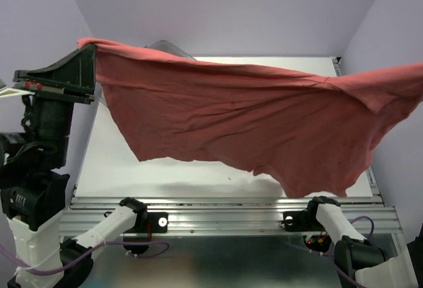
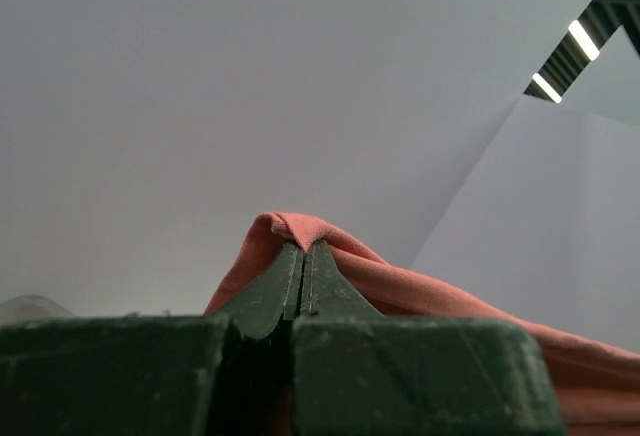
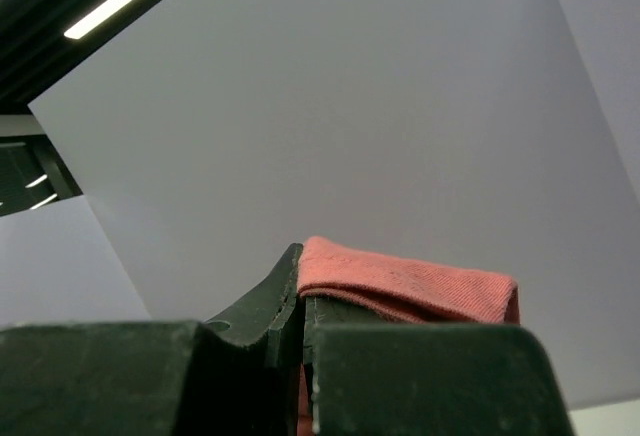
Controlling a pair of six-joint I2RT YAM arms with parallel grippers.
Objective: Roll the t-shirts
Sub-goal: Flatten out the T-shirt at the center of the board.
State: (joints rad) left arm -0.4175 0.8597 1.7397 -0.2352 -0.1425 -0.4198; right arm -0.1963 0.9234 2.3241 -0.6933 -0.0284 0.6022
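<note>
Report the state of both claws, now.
Left claw: closed, pinching a raised edge of the brick-red t-shirt.
Right claw: closed, gripping a folded edge of the same t-shirt, which hangs spread between the two.

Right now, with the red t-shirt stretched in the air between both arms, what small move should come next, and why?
Probably lower both arms together so the t-shirt settles flat on the table. Both pairs of jaws are shut on its top edge and it hangs spread wide over the surface. Rolling likely needs it lying flat first.
</note>
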